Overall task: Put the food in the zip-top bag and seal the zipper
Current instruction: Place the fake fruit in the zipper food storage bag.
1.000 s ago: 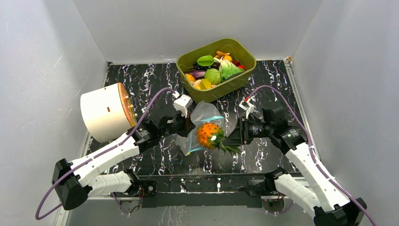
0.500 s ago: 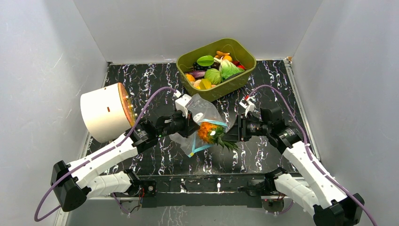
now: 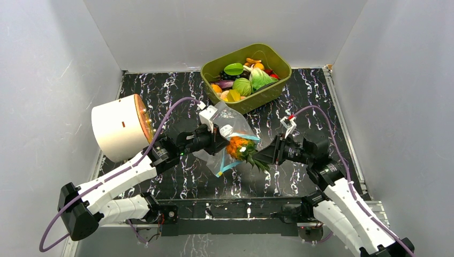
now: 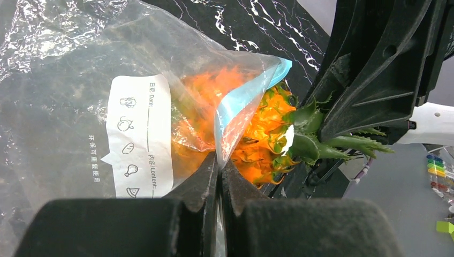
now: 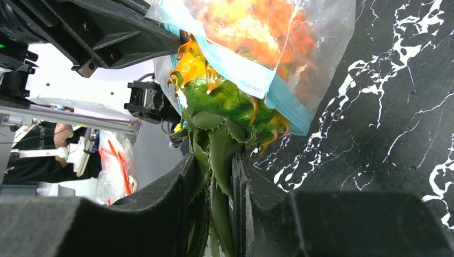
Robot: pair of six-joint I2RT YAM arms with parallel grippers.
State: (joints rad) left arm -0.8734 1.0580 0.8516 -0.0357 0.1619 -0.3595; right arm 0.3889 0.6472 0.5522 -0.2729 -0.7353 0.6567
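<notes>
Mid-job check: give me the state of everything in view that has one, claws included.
zip-top bag: mouth open, rim pinched.
zipper: unsealed, parted around the pineapple.
pineapple: body partly inside the bag, leaves outside.
left claw: shut on the bag's rim.
right claw: shut on the pineapple's leaves.
green tub: open, holding toy food.
white drum: lying on its side.

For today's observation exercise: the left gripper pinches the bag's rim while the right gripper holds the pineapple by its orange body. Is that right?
No: the right gripper holds the pineapple by its green leaves, as the right wrist view shows. The left gripper does pinch the bag's rim.
</notes>
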